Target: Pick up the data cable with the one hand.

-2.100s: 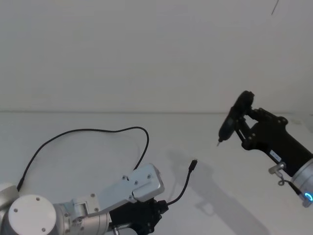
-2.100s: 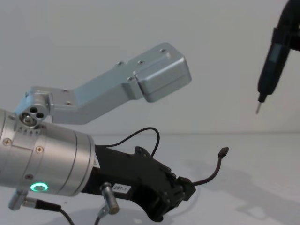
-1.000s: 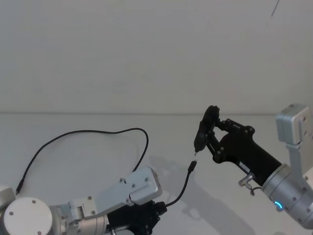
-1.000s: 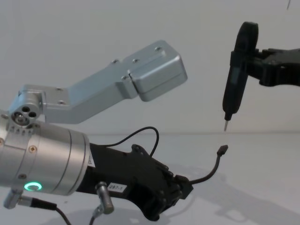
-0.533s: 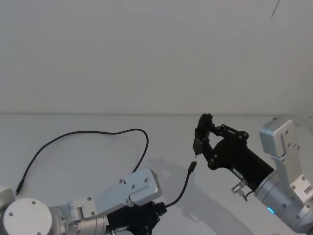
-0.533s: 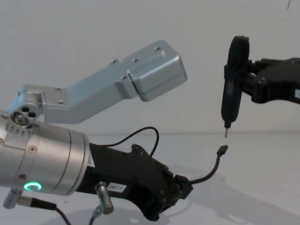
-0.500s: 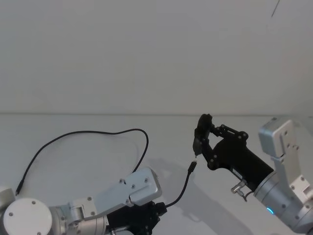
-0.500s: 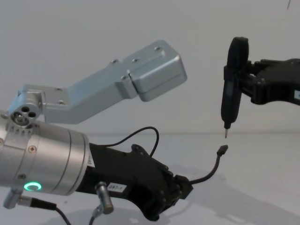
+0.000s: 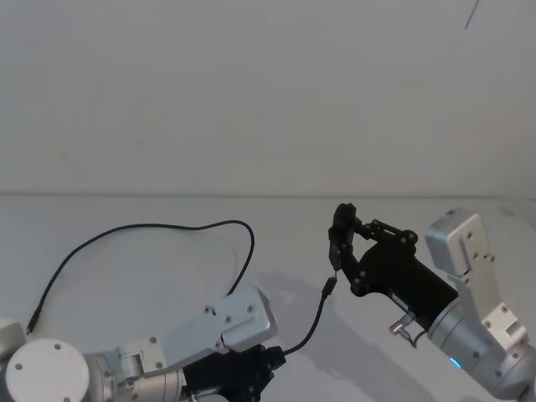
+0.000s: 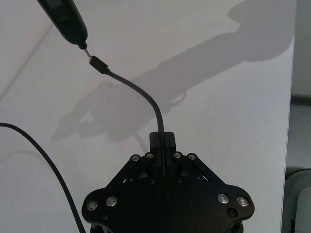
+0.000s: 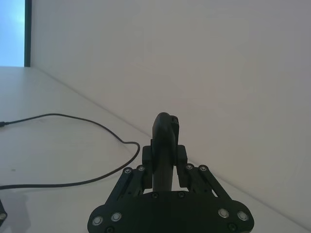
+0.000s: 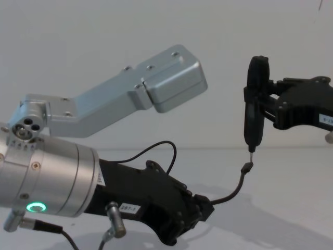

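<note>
Head view: left gripper (image 9: 266, 362), black angular, low near body, clamped on long thin black data cable (image 9: 316, 318); free end with small black plug (image 9: 330, 286) arcs up, rest loops over white table (image 9: 126, 268).

Chest view: plug (image 12: 247, 168) raised off table, likely presented to pen-shaped tool (image 12: 254, 107) just above.

Left wrist view: jaws pinch cable (image 10: 146, 97) near end, so plug stands stiff.

Right wrist view: right gripper (image 11: 164, 167) closed on tool.
</note>
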You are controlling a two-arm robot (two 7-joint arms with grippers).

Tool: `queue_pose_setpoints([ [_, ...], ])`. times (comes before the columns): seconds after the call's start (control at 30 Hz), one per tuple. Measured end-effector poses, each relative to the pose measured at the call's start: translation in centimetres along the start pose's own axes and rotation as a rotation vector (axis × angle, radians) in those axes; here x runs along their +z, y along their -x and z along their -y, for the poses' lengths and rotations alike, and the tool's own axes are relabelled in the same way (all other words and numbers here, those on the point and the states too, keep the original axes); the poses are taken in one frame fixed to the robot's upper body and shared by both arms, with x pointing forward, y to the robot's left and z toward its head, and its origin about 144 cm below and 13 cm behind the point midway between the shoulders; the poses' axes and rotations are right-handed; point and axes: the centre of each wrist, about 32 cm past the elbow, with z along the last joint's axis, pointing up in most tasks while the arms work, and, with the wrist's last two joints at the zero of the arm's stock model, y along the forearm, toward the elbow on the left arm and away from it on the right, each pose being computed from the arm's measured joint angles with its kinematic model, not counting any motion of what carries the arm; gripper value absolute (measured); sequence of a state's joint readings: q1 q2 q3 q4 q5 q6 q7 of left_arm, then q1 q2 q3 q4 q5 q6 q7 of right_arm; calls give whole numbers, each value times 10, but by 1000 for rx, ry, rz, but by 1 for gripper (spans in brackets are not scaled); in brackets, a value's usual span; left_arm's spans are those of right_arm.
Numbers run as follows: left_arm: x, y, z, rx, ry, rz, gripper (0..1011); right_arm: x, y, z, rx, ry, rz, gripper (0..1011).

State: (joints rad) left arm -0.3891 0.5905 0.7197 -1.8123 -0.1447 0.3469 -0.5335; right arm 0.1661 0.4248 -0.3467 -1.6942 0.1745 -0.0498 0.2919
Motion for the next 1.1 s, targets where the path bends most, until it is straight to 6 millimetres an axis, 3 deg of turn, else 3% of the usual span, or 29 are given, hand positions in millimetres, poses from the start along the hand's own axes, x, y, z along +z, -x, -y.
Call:
queue_pose_setpoints([
  [1.1,0,0,0,0,0,0,50,-8,-7,-3,15,6,9,279],
])
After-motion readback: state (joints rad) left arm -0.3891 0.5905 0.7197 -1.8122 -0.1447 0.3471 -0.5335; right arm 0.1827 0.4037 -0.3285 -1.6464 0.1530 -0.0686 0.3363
